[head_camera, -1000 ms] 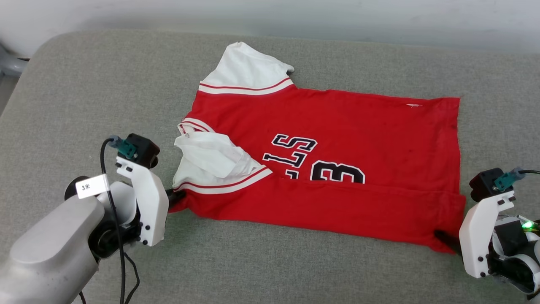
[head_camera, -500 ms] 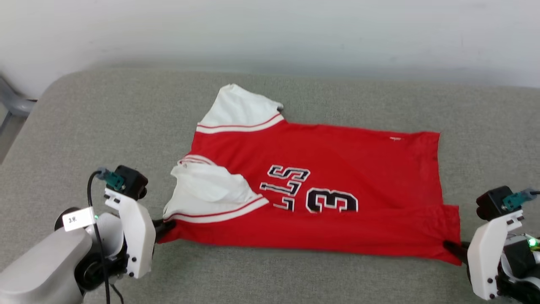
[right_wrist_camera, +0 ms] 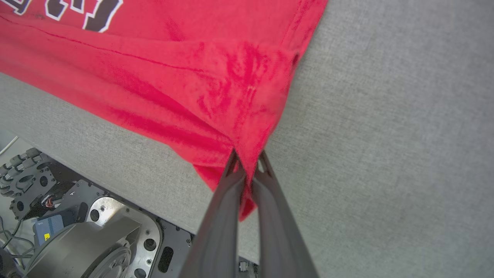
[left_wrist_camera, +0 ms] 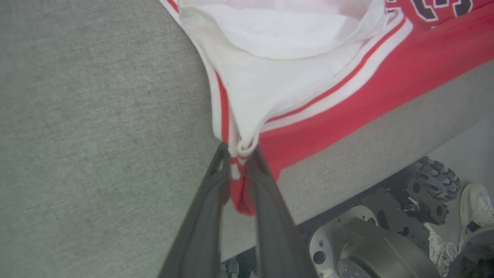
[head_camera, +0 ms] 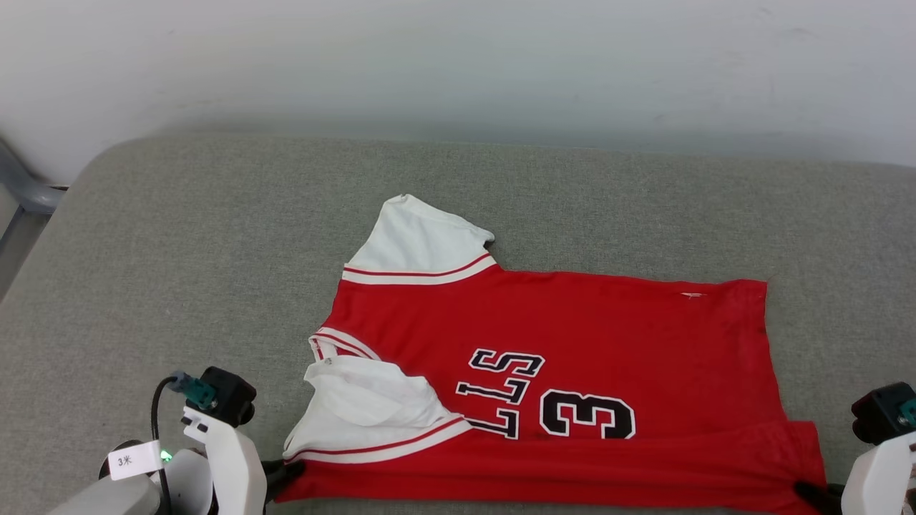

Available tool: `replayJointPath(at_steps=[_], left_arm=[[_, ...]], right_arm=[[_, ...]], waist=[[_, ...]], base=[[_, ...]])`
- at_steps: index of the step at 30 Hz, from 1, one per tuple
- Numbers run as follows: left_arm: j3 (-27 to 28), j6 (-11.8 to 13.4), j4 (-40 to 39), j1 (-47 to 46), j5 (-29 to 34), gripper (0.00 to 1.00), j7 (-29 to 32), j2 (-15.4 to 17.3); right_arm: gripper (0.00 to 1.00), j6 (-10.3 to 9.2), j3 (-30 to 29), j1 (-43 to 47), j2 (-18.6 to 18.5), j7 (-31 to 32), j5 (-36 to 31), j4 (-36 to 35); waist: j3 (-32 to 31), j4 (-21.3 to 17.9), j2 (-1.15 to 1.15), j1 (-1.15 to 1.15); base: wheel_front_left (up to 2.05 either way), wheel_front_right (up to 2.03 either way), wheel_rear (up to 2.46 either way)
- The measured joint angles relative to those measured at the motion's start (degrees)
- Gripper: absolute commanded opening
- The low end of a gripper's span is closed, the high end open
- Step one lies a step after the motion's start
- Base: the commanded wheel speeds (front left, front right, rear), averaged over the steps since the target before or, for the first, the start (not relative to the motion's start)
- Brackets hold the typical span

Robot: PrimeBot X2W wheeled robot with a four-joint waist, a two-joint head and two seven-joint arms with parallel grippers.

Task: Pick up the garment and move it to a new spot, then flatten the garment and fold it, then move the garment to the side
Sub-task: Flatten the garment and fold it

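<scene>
- The left gripper point(left_wrist_camera: 236, 154) is pressing its two dark fingers together on the garment point(head_camera: 572, 322), gripping the corner where the striped white sleeve trim meets the red body.
- The right gripper point(right_wrist_camera: 249, 164) is clamping a bunched red hem corner, with cloth poking out below its fingertips.
- The garment is lying spread on the grey cushion point(head_camera: 179, 250), its near edge folded over and stretching from one gripper to the other.
- Just ahead of the left gripper, the white sleeve is lying folded onto the chest, with the black lettering and the 3 sitting beyond it.
- Behind both grippers, past the cushion's edge, the robot's base point(right_wrist_camera: 96, 239) is showing.
</scene>
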Motion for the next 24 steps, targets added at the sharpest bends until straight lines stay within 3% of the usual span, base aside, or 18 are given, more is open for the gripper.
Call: replayJointPath(at_steps=[9, 10, 11, 12, 13, 20, 24], left_arm=[[-0.6, 0.5, 2.3, 1.8, -0.4, 0.00, -1.2, -1.2], [-0.7, 0.5, 3.0, 1.8, -0.4, 0.00, -1.4, -1.5], [-0.7, 0.5, 3.5, 1.8, -0.4, 0.00, -1.7, -2.0], [-0.6, 0.5, 4.1, 1.8, -0.4, 0.61, -2.2, -2.3], [-0.5, 0.5, 4.5, 1.8, -0.2, 1.00, -2.9, -2.4], [0.7, 0.6, 4.6, 1.7, 1.1, 1.00, -6.0, -1.8], [2.3, 1.5, 2.8, 0.9, 1.9, 1.00, -8.6, -0.6]], right_arm=[[0.00, 0.01, -1.7, 2.5, 3.5, 0.9, -1.2, 2.3], [0.16, 0.01, -1.6, 2.4, 3.9, 0.4, -1.6, 2.8], [0.49, 0.01, -1.6, 2.3, 4.3, -0.1, -1.9, 3.4], [1.00, 0.00, -1.6, 2.1, 4.8, -0.9, -2.0, 3.8], [1.00, 0.00, -1.7, 1.9, 5.3, -1.8, -2.2, 4.2], [1.00, -0.02, -2.8, 1.1, 7.3, -9.1, -3.5, 2.7], [1.00, -0.02, -5.4, -0.6, 9.8, -16.3, -6.6, 0.2]], waist=[[1.3, 0.1, 0.00, 0.00], [1.4, 0.1, 0.00, 0.00], [1.4, 0.1, 0.00, 0.00], [1.4, 0.1, 0.00, 0.00], [1.3, 0.2, 0.00, 0.00], [0.0, 0.2, 0.00, 0.00], [-0.6, -0.4, 0.00, 0.00]], base=[[0.00, 0.00, 0.00], [0.00, 0.00, 0.00], [0.00, 0.00, 0.00], [0.00, 0.00, 0.00], [0.00, 0.00, 0.00], [0.00, 0.00, 0.00], [0.00, 0.00, 0.00]])
